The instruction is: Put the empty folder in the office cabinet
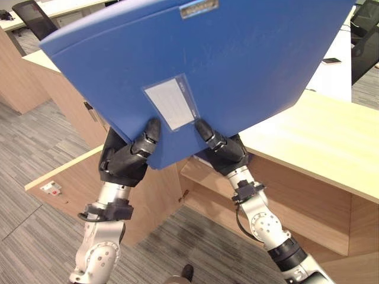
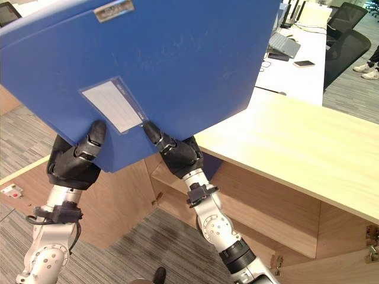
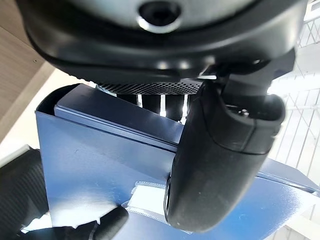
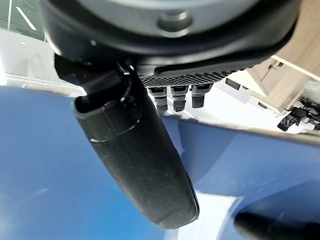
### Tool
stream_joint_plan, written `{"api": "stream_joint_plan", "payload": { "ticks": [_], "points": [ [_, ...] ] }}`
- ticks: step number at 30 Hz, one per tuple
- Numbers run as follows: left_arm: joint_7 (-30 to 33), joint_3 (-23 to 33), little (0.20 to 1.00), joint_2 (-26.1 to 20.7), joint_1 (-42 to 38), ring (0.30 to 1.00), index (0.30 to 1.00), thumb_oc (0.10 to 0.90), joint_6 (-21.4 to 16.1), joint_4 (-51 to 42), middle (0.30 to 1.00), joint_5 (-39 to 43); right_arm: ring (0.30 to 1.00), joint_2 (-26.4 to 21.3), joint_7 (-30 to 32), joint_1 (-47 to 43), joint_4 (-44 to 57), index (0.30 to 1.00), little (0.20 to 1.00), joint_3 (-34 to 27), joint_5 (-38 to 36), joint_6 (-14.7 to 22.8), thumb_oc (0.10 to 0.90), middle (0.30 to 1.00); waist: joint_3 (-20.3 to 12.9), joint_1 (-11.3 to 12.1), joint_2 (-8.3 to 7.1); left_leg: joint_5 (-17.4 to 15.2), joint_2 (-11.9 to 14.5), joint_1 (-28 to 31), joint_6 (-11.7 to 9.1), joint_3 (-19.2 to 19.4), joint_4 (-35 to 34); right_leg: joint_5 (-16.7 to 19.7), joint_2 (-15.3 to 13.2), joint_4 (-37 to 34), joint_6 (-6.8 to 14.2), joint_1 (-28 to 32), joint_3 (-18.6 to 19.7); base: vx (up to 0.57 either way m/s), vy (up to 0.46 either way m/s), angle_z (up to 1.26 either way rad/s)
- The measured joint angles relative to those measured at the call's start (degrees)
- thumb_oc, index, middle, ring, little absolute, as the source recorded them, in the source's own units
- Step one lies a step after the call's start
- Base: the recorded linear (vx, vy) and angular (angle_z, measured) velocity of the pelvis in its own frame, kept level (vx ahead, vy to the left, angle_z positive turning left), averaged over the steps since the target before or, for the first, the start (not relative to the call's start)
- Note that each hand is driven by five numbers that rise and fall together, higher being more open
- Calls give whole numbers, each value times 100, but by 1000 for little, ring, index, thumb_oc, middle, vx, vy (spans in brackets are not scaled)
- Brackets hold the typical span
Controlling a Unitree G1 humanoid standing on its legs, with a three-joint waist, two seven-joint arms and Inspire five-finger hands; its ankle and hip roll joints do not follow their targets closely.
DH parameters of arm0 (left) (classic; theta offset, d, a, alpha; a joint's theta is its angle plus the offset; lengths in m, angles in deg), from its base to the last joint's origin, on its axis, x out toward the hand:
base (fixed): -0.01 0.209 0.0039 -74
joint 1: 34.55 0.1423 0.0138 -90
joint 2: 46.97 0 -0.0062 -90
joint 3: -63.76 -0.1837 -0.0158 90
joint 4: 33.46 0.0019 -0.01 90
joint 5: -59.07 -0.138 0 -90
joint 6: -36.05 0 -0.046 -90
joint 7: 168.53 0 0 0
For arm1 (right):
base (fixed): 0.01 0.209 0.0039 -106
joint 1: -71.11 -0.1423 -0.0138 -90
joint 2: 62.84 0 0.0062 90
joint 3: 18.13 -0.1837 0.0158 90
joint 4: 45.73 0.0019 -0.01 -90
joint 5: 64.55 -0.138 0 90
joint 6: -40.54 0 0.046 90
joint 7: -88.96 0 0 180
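the blue folder is held up in front of the robot's head, tilted, high above the wooden desk and the open cabinet beneath it. both hands are at its lower edge, close together, one on each side of the clear label pocket.

the left hand pinches the folder, thumb laid flat on the near face and the other fingers behind it; the left wrist view shows the thumb pressed on the blue cover beside the label. the right hand is open around the folder, its thumb lying along the cover in the right wrist view, with fingers tucked behind.

the folder looks stiff and flat, a rigid board cover that should keep its shape. being empty, it is probably light, but its broad face sticks far above the grip, so it may swing or lever against the thumbs. the smooth plastic skin looks slippery, so the pinch wants firm pressure. holding near the lower edge works for lifting; to slide it onto the cabinet shelf it likely needs lowering and turning edge-first through the gap beside the open cabinet door.
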Motion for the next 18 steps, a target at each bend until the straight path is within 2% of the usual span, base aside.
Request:
{"api": "stream_joint_plan", "payload": {
  "ticks": [18],
  "points": [
    [-263,1,300,16,145,300,300,400,114,236,300,283,900,8,139,-103,219,900,900,-270,-12,171,800,900,-2,-1,66,-2,-1,-7,1,-8,0,-4,-3,-1,1,-7,0,1,0,0]
  ]
}}
